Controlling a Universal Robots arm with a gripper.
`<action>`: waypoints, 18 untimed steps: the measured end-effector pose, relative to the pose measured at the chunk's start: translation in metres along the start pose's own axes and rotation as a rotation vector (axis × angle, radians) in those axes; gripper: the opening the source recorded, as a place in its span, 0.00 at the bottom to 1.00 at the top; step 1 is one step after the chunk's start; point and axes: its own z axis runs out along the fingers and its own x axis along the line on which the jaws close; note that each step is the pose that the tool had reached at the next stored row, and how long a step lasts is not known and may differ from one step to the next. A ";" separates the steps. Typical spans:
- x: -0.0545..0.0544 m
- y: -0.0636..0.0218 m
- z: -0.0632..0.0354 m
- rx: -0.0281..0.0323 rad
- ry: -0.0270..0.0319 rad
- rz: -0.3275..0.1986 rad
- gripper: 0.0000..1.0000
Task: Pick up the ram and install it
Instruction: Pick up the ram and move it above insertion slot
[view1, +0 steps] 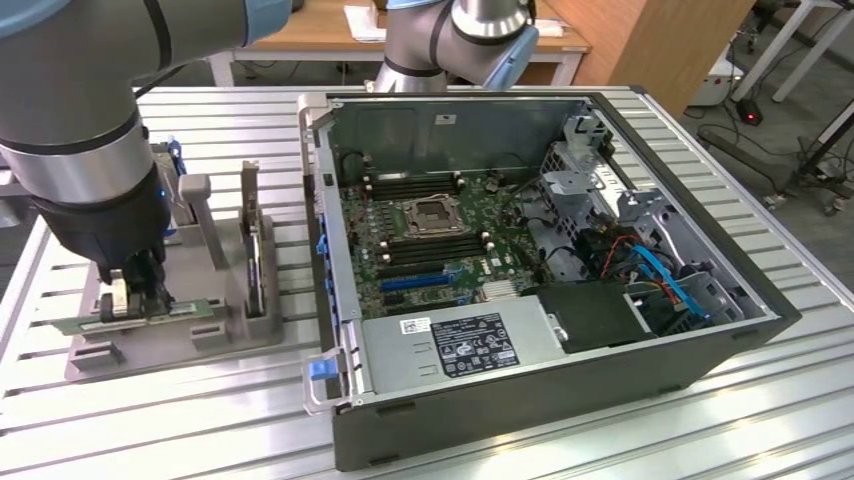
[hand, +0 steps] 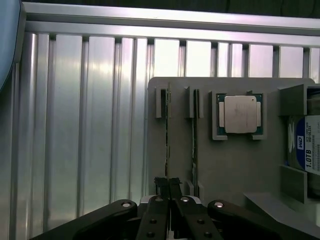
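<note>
End effector (view1: 134, 298) stood with its jaws drawn narrow, pinched on the ram (view1: 187, 312). That ram was held on edge above the grey holder (view1: 227, 300) on the desk (view1: 160, 410), beside a second stick (hand: 194, 125), at the exterior view's left of the open computer case (view1: 534, 250).

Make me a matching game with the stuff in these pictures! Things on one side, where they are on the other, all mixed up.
Things:
1. ram
2. processor chip
3. power supply
4. hard drive

Places or looks:
A. inside the computer case
B. pinched between the fingers
C. in the gray holder's square pocket
D. has a blue-and-white label

Pairs: 1-B, 2-C, 3-A, 4-D
</note>
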 end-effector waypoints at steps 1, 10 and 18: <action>0.000 0.0001 -0.0010 0.0001 -0.0001 0.000 0.11; 0.000 0.0005 -0.0075 0.0001 -0.0001 0.000 0.11; 0.000 0.0008 -0.0124 0.0001 -0.0001 0.000 0.11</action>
